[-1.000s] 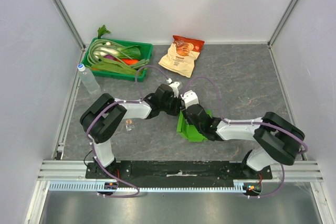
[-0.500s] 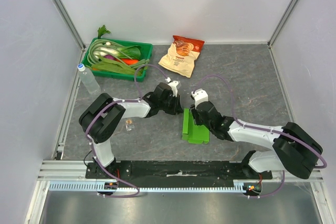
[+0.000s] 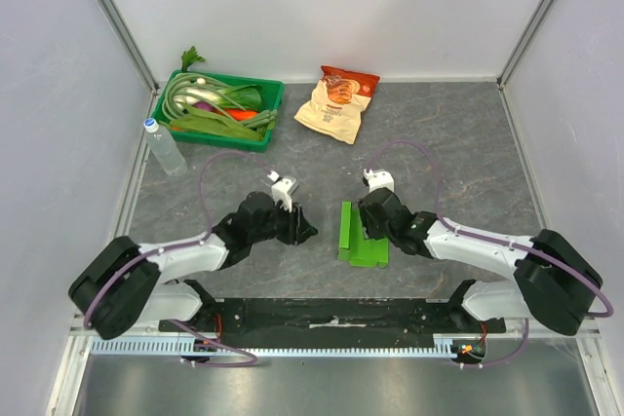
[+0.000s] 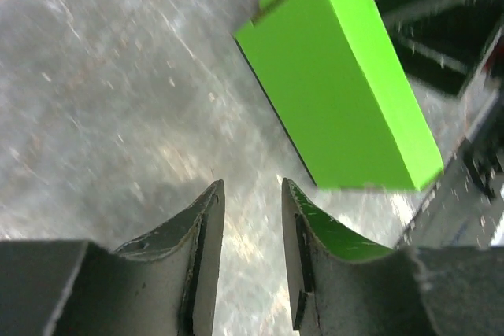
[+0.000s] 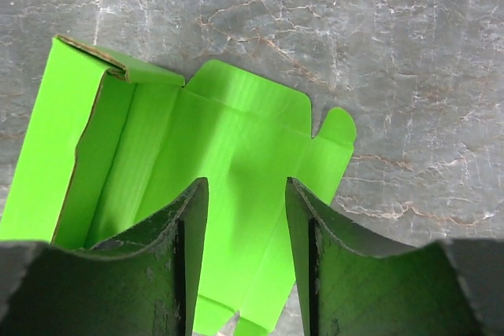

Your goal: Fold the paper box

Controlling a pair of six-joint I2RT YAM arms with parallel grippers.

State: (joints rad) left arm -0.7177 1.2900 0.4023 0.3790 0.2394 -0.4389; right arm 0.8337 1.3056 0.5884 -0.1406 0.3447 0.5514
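The paper box is bright lime green and lies on the grey table with one side wall standing up and its flaps spread flat. My right gripper is open and hovers just over the flaps, holding nothing. In the right wrist view the box fills the space under my open right gripper. My left gripper is open and empty, a short way left of the box. In the left wrist view the box lies ahead and to the right of my left gripper.
A dark green tray of vegetables stands at the back left, with a water bottle beside it. A beige-and-red snack bag lies at the back centre. White walls close in the left, right and back.
My left arm has pulled back from the box toward the near left. My right gripper has shifted slightly right and is still over the box.
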